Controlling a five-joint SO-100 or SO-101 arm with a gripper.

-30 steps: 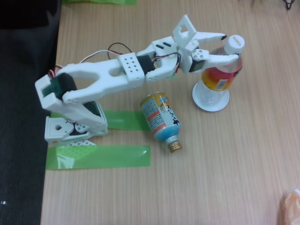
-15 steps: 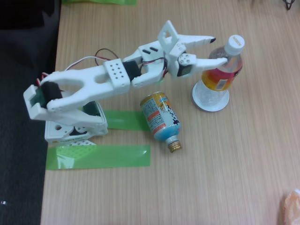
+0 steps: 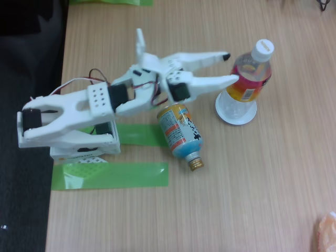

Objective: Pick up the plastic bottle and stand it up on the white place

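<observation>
The hand [image 3: 230, 67] gapes empty beside the clear, orange-labelled plastic bottle [image 3: 250, 79], upright on the white place [image 3: 236, 113].

Gripper [image 3: 231, 66]: drawn back from the plastic bottle [image 3: 251, 74], fingers spread, tips now just short of it.
Arm: folded back and higher toward its base.

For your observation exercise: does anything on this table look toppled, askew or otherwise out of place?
Yes. The blue-and-orange printed metal can-bottle lies on its side on the wooden table, gold neck toward the camera. The clear ribbed plastic bottle stands upright in the round white dish.
</observation>
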